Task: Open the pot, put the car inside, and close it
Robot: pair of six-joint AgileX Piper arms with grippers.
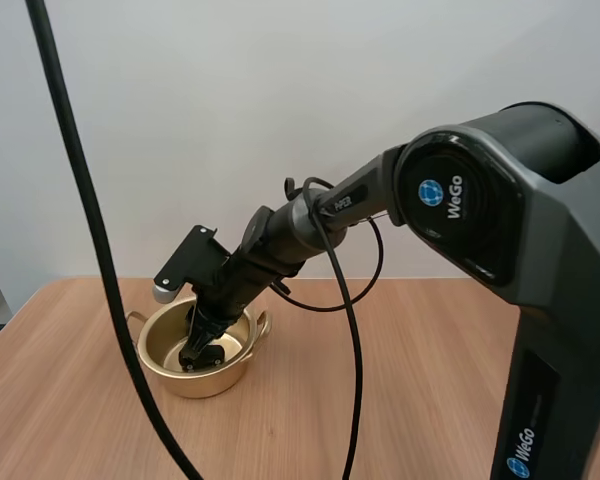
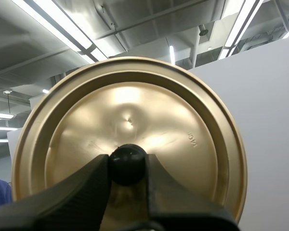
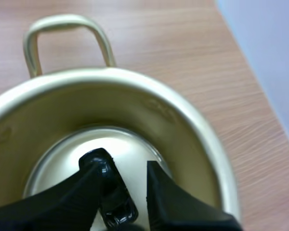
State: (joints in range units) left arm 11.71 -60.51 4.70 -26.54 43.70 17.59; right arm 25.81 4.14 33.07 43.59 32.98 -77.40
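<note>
Right gripper [image 3: 125, 169] deep inside pot [image 3: 195, 132], fingers apart. Car [image 3: 111, 202] low in pot, against one finger, gap to other.
Risk: car clings to that finger on lift-out and gets dragged up; finger may clip rim.
Left gripper [image 2: 127, 164] clamped on knob [image 2: 127, 158], lid [image 2: 183, 110] held aloft.
Pot, lid: smooth brassy metal, round. Car: small, glossy black. Knob: black ball.

Printed "WeGo" with a globe logo on the right arm's shoulder housing [image 1: 458, 192]; "WeGo" again on the base column [image 1: 523, 447]; "PiPER" along the arm link [image 1: 341, 203]. Stamped mark on the lid [image 2: 191, 140], not legible.
</note>
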